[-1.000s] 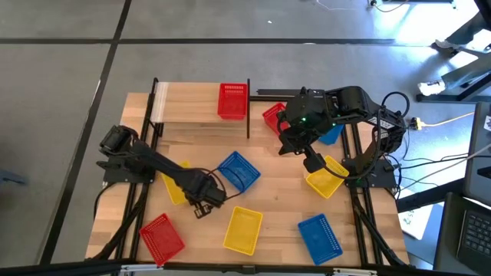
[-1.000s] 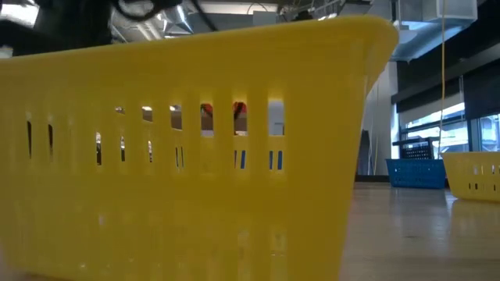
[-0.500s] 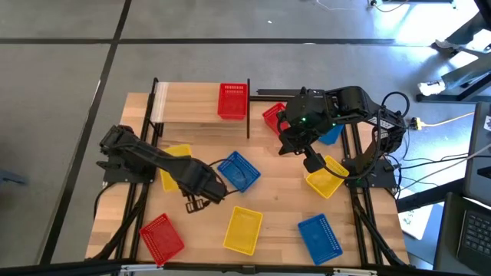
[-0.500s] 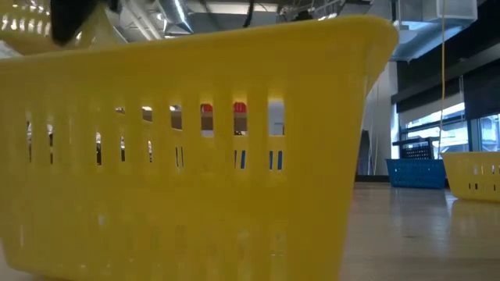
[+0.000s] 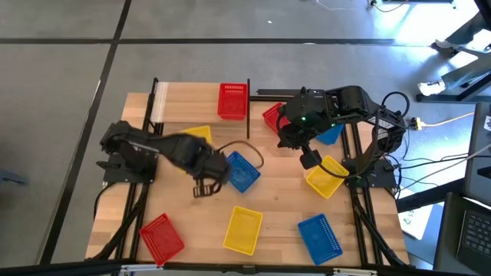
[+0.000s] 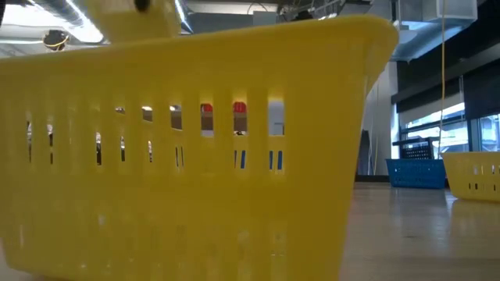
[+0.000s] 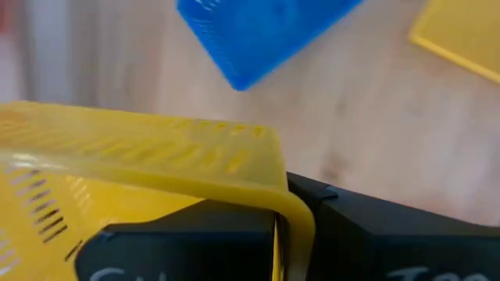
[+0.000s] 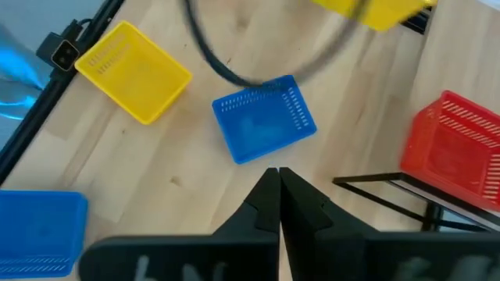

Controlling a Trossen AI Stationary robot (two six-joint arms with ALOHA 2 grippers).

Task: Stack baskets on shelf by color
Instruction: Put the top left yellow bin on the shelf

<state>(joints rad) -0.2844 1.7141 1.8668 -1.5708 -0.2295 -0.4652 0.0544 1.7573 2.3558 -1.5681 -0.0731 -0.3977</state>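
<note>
the left gripper (image 5: 205, 186) hangs above the middle of the surface (image 5: 276, 207), its jaws clamped over the rim of a yellow basket (image 5: 196, 135) that it holds off the wood; the left wrist view shows that rim (image 7: 234, 168) pinched between the dark fingers (image 7: 375, 234). just beside this gripper lies a blue basket (image 5: 242, 170), near the centre of the surface. the shelf (image 5: 184, 103), a light plank platform with thin black posts, stands at the far left part of the surface, and a red basket (image 5: 232, 100) sits on its right end. the right gripper (image 5: 308, 158) hovers over the right side, and its jaws are pressed together with nothing between them, as the right wrist view shows (image 8: 273, 199). under the right arm a second red basket (image 5: 271, 115) and a second blue basket (image 5: 331, 135) are partly hidden. a second yellow basket (image 5: 327, 175) lies near the right edge. along the near edge, well apart from each other, lie a third red basket (image 5: 162, 237), a third yellow basket (image 5: 243, 230) and a third blue basket (image 5: 319, 237). in the low view the third yellow basket's slotted wall (image 6: 195, 156) fills most of the picture.
</note>
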